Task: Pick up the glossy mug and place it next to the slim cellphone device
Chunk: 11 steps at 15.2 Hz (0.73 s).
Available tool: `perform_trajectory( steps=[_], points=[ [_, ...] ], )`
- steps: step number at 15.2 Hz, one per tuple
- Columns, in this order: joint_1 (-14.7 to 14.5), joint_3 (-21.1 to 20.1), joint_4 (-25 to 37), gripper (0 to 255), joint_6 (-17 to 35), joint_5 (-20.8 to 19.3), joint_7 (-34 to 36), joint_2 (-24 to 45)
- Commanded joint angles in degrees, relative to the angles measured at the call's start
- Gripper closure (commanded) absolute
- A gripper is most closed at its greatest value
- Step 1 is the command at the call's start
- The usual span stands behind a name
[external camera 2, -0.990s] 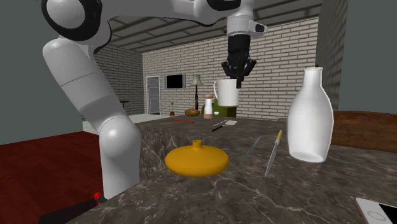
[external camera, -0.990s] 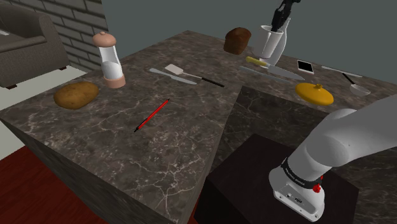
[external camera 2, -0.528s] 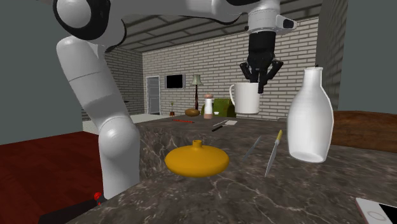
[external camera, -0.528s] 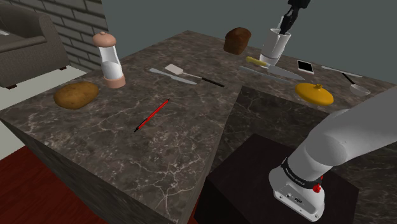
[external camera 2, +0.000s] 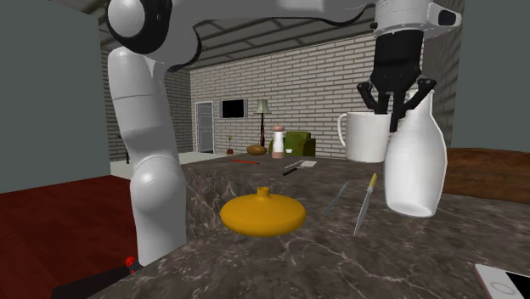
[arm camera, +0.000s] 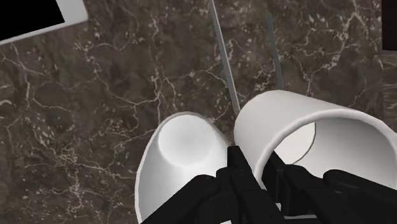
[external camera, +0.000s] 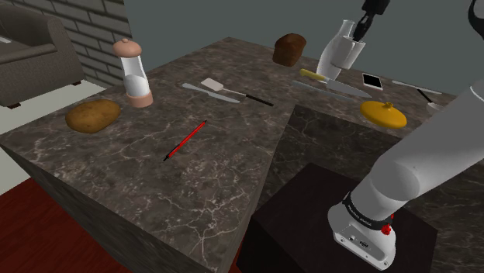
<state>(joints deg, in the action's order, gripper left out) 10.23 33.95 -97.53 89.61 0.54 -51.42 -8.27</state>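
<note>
1. My gripper [external camera 2: 397, 109] is clenched on the rim of the white mug [external camera 2: 365, 138], one finger inside the cup and one outside. I hold it up just beside the upper half of the white bottle [external camera 2: 416, 170].
2. The bottle stands upright on the dark marbled counter [external camera: 233, 155]. In the wrist view its rounded top sits right against the mug's wall.
3. The phone [external camera: 373, 81], white-framed with a black screen, lies flat near the bottle's foot, on the shoulder view's right of it, apart from the raised mug.
4. A yellow-handled knife [external camera: 341, 86] lies close in front of the bottle.
5. An orange squash-shaped thing [external camera: 383, 115] sits a little beyond the knife, on the stand's side of the bottle.
6. A brown loaf [external camera: 289, 49] rests near the bottle, on the shoulder view's left.
7. Further left of the bottle lie a spatula [external camera: 225, 88] and a red pen [external camera: 186, 139].
8. Farthest from the bottle stand a grinder [external camera: 134, 71] and a potato [external camera: 92, 115].
</note>
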Motion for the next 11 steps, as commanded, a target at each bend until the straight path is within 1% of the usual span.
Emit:
perform_trajectory(
  steps=[1,3,5,7,10,11],
  points=[
    [1.0,2.4,3.2,255,-0.1,1.9,-3.8,4.0],
    [2.5,4.7,6.8,255,-0.5,4.4,-7.6,8.4],
    [4.6,6.5,10.9,255,-1.2,7.4,-11.4,13.2],
    [7.4,7.8,15.6,255,-2.4,10.8,-15.0,18.4],
    [13.1,8.6,23.9,255,-5.0,16.1,-19.8,26.5],
    [13.9,8.4,24.8,255,-5.3,16.5,-20.1,27.2]
  ],
)
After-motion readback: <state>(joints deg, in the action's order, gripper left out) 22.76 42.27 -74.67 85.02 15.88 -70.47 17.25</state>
